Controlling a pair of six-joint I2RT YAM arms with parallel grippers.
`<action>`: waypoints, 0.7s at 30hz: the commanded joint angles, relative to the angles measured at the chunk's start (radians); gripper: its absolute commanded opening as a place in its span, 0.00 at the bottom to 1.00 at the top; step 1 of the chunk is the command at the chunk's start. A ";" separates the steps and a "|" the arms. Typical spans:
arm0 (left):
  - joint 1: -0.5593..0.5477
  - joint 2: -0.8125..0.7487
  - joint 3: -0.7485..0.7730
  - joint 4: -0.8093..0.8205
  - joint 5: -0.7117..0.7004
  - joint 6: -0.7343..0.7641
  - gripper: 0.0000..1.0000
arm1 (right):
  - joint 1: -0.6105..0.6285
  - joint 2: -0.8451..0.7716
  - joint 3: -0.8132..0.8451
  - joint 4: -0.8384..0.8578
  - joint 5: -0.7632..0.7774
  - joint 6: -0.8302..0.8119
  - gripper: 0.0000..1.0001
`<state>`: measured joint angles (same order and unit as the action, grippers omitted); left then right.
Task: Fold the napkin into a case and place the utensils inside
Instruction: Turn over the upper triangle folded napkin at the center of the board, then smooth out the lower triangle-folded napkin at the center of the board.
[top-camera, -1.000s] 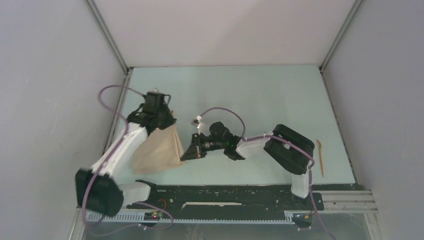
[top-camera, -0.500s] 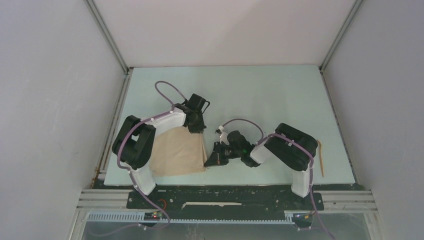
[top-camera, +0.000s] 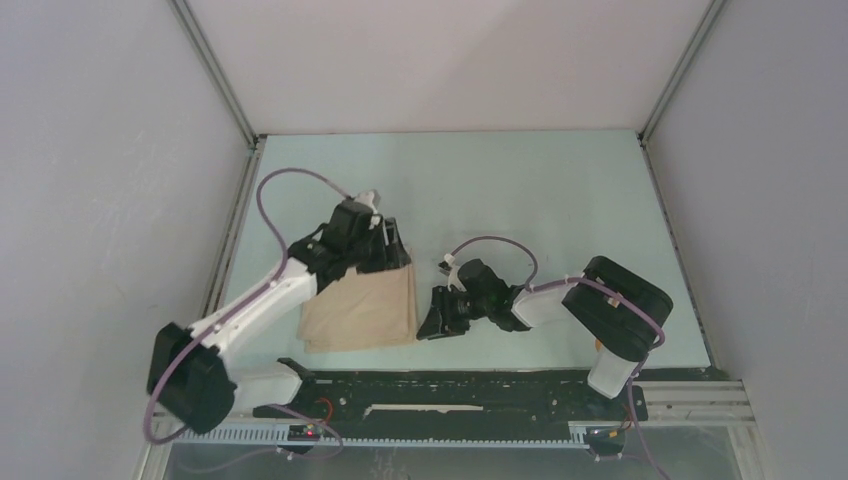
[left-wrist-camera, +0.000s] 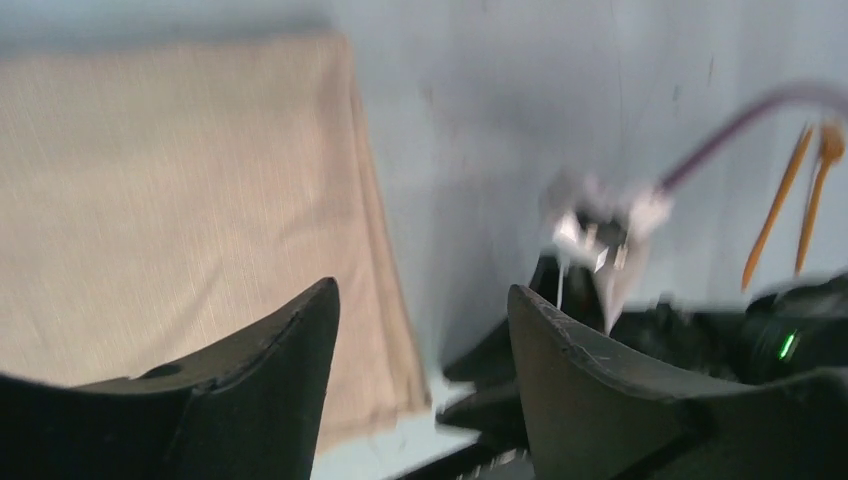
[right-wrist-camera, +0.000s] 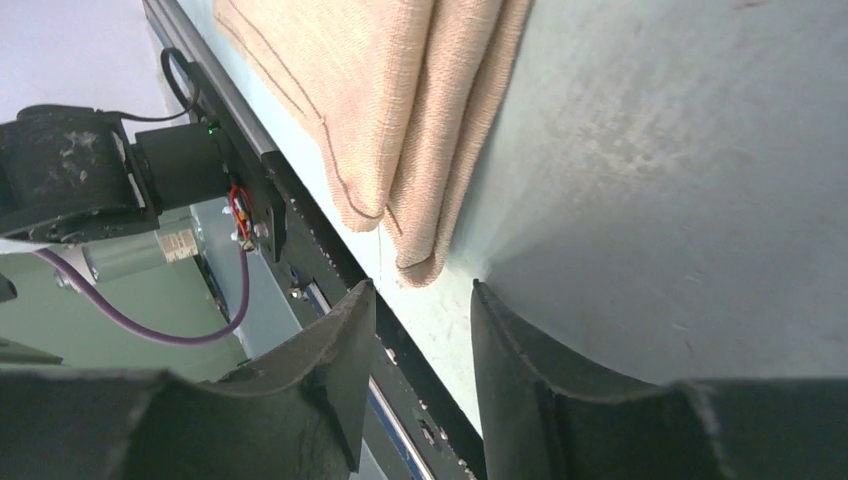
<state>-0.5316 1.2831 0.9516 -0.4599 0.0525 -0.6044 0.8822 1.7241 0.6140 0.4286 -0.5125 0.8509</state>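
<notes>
Two utensils (left-wrist-camera: 775, 207) are lying on the table (top-camera: 540, 190), well apart from the folded napkin (top-camera: 365, 310). I am watching the left gripper (left-wrist-camera: 420, 290) hovering over the cloth's right edge, fingers spread. The right gripper (right-wrist-camera: 421, 287) is facing its near corner, fingers parted, pinching nothing.

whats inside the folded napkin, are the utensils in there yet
No. Both utensils lie on the table, apart from the napkin. Its stacked edges show nothing poking out, but the space between the layers is covered, so that part can't be seen.
</notes>
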 joint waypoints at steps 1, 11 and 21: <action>-0.117 -0.118 -0.190 -0.064 0.028 -0.053 0.64 | -0.008 0.001 -0.010 -0.021 0.017 0.009 0.45; -0.396 0.002 -0.239 -0.091 -0.166 -0.160 0.49 | 0.004 0.039 -0.010 0.040 0.002 0.046 0.36; -0.460 0.106 -0.201 -0.119 -0.257 -0.167 0.38 | 0.024 0.074 -0.019 0.084 -0.008 0.056 0.34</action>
<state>-0.9825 1.3689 0.7029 -0.5728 -0.1368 -0.7593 0.8936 1.7741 0.6090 0.4908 -0.5270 0.9035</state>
